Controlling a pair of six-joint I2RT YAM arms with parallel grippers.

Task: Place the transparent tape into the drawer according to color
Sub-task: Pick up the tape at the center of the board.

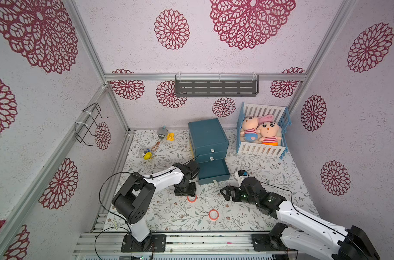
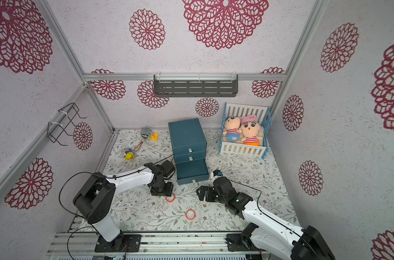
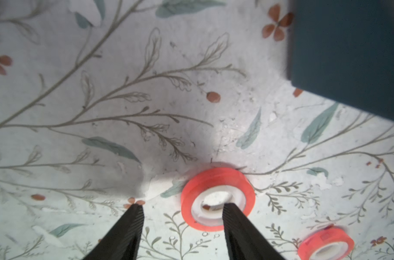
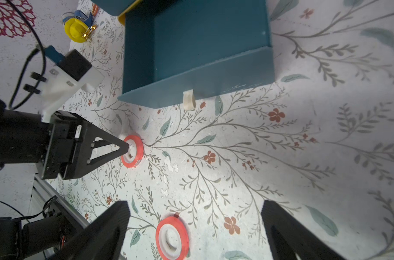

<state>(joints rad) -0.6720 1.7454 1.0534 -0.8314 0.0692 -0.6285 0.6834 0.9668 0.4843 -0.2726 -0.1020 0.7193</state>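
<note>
Two red-orange transparent tape rings with white cores lie flat on the floral table. My left gripper (image 3: 184,207) stands over the nearer-to-cabinet ring (image 1: 192,199) (image 3: 217,199), pointing down. One fingertip (image 3: 231,208) sits in the ring's core and the other rests on the cloth well outside it, so the jaws are open. The second ring (image 1: 213,214) (image 4: 172,236) lies in front and to the left of my right gripper (image 4: 196,204), which hovers wide open above the table, empty. The blue cabinet's bottom drawer (image 1: 214,172) (image 4: 209,45) is pulled out, and nothing shows inside it.
The blue three-drawer cabinet (image 1: 208,135) stands mid-table at the back. Yellow keychain toys (image 1: 148,155) lie at the back left. A white and blue crib (image 1: 260,149) with two dolls fills the back right corner. A grey shelf (image 1: 216,87) hangs on the rear wall.
</note>
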